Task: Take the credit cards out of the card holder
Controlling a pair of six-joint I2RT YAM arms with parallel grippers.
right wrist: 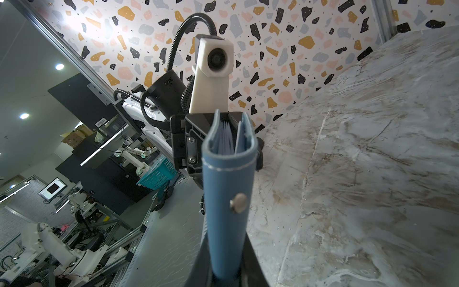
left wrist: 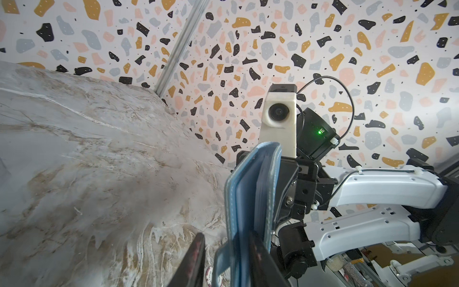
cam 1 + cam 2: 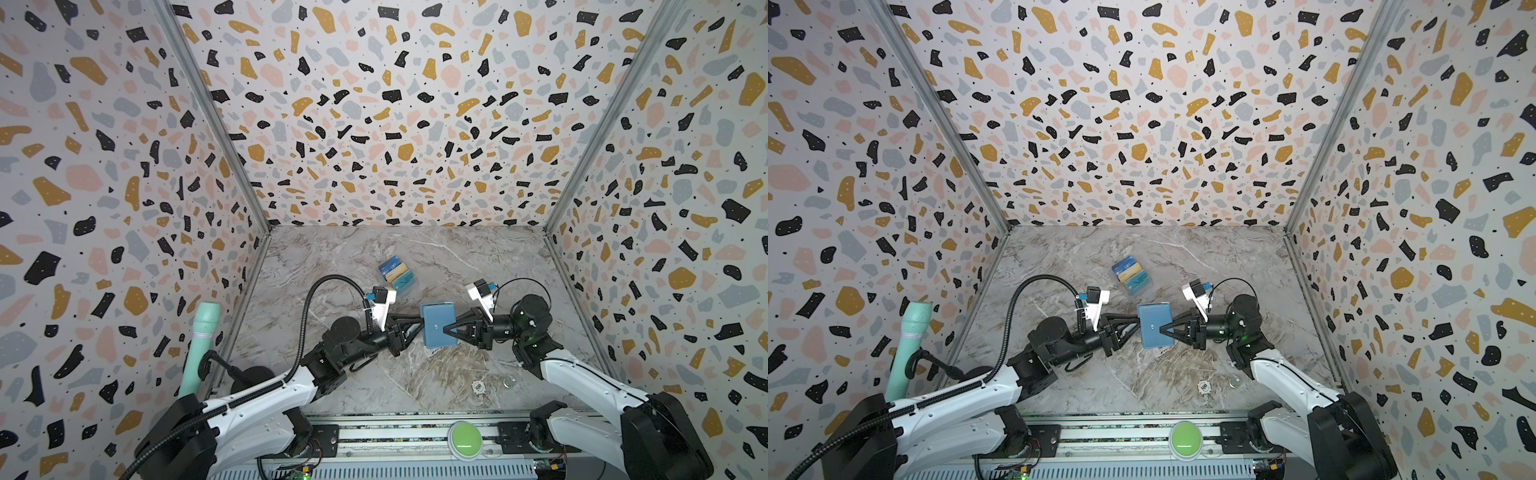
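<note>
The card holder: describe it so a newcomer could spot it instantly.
Well above the marble table, look to the middle, where the left gripper and right gripper meet. The card holder is the slate-blue, book-style wallet between them, nearer the camera than the credit cards. Unlike those thin, printed cards, it is thicker, plain blue and has a metal snap.

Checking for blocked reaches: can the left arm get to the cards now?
Probably yes: the cards sit uncovered just beyond the left gripper, nothing between, though its jaws must first back off the wallet edge they straddle.
</note>
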